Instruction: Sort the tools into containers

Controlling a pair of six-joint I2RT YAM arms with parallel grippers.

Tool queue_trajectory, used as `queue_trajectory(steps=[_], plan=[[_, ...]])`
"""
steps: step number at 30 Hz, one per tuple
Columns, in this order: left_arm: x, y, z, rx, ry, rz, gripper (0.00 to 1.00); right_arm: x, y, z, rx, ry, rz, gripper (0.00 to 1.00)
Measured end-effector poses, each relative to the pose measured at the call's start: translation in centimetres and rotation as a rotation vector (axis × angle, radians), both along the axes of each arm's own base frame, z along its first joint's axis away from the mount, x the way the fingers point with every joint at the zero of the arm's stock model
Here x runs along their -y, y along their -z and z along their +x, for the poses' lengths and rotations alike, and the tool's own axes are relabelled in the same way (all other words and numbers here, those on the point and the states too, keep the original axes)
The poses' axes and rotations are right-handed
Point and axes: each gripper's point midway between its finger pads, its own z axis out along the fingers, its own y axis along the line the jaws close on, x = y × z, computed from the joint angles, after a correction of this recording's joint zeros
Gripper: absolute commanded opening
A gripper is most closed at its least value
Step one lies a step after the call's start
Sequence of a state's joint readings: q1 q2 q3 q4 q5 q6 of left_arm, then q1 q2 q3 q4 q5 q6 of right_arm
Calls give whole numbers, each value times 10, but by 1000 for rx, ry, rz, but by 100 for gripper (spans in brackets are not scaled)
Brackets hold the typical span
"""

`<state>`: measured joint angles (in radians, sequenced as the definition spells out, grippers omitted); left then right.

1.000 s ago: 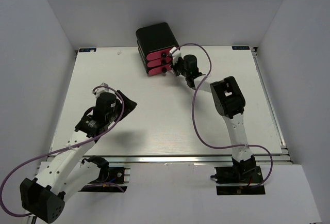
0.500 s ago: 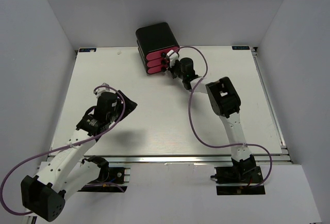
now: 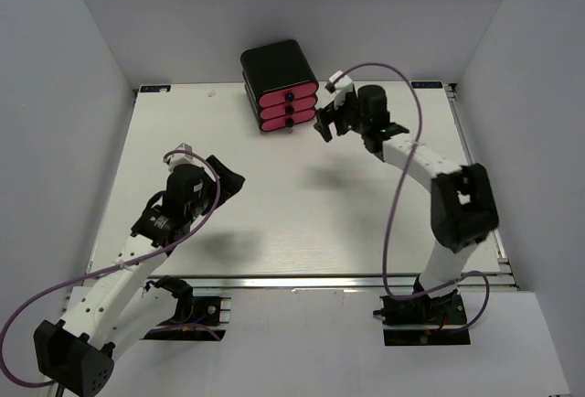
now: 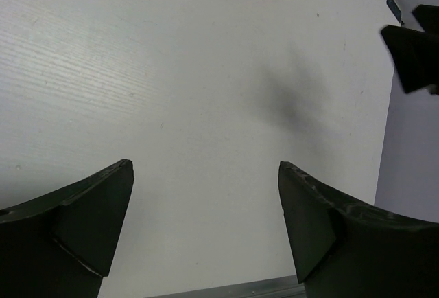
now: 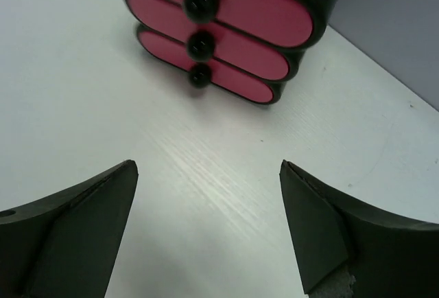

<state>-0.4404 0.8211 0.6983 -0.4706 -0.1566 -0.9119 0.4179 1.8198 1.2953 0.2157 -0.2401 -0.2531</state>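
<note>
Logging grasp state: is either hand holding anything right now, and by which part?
Nothing is held. The left hand and the right hand both stand open and empty above the table.

Robotics lab test cell, not a lived-in room. Bare white table (image 3: 274, 223) boxed on three sides by plain pale walls (image 3: 73, 49); aluminium rail (image 3: 302, 280) along the near edge, with the left arm (image 3: 119, 269) and right arm (image 3: 462, 209) based there, trailing loose purple cable (image 3: 386, 232). At the far edge, a small black chest (image 3: 274, 63) of pink drawers (image 3: 287, 112).
</note>
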Motion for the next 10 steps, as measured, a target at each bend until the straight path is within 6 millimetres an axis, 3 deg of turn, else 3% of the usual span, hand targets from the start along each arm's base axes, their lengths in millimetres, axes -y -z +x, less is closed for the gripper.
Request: queue_trajectory(steps=[2,5,7,10], plan=[[2,-4,2,23,21,7,98,5,-38,-24,-17,-13,44,89],[7,-7,7,51,57,22,98,11,-79,-62,-58,-33,105,89],[11,-7,9,63,88,33,98,17,-93,-85,-96,-28,132,90],[17,-9,11,84,129,41,98,27,-96,-112,-146,-11,137,90]])
